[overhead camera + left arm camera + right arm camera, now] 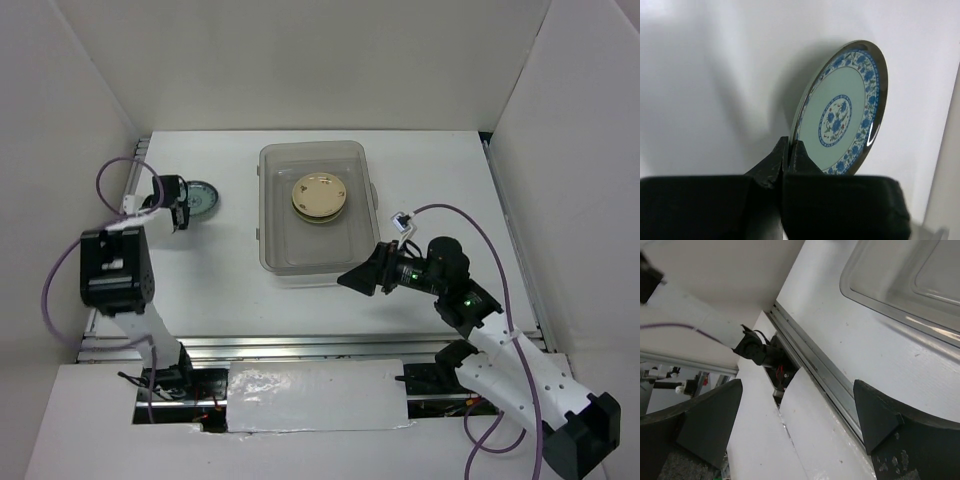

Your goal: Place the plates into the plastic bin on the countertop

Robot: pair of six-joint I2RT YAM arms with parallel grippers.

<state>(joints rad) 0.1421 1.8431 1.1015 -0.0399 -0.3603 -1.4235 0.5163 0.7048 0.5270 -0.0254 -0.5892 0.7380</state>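
Observation:
My left gripper is shut on the rim of a blue-patterned plate at the far left of the countertop. In the left wrist view the plate stands tilted on edge, its rim pinched between my gripper. The plastic bin stands at the middle and holds a stack of cream plates with dark marks. My right gripper is open and empty, near the bin's front right corner. The bin's corner shows in the right wrist view; my right gripper holds nothing.
A metal rail runs along the near edge of the countertop, also in the right wrist view. White walls enclose the back and both sides. A white cable connector is mounted on my right arm's wrist.

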